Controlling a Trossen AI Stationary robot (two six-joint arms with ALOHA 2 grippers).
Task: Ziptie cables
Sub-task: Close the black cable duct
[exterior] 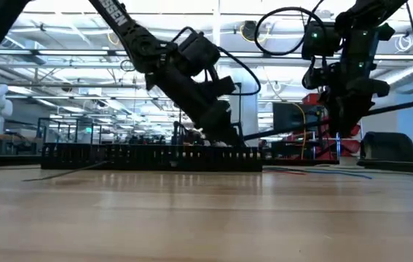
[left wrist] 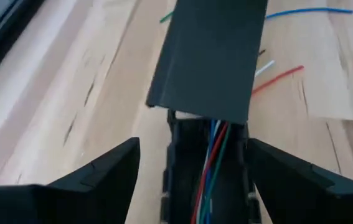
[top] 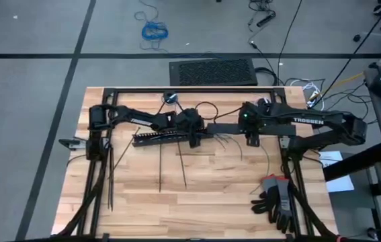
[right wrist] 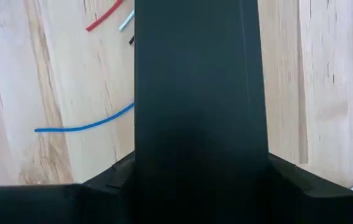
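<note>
A black slotted bar (top: 163,138) lies on the table with the cables (left wrist: 210,168) running along inside it. Their blue and red ends (left wrist: 282,74) splay out past its right end. My left gripper (left wrist: 195,162) is open, with one finger on each side of the bar's right end (left wrist: 182,155). My right gripper (top: 250,129) is shut on a flat black bar (top: 224,128), which reaches out over that same end. Three zipties (top: 160,165) lie straight on the table, nearer than the slotted bar. My left gripper's fingers (left wrist: 101,180) flank the slotted bar's walls; I cannot tell whether they touch them. My right gripper pinches the flat black bar by its two long edges (right wrist: 140,168) between its two fingers. The bar runs on ahead, along the fingers. The gripper comes from the table's right, and the bar slants down toward the slotted bar's right end (exterior: 253,142).
A pair of dark gloves (top: 277,198) lies at the near right of the table. A black frame (top: 190,89) borders the table's far edge and sides. On the floor beyond it are a black mat (top: 212,71) and a coiled blue cable (top: 154,30).
</note>
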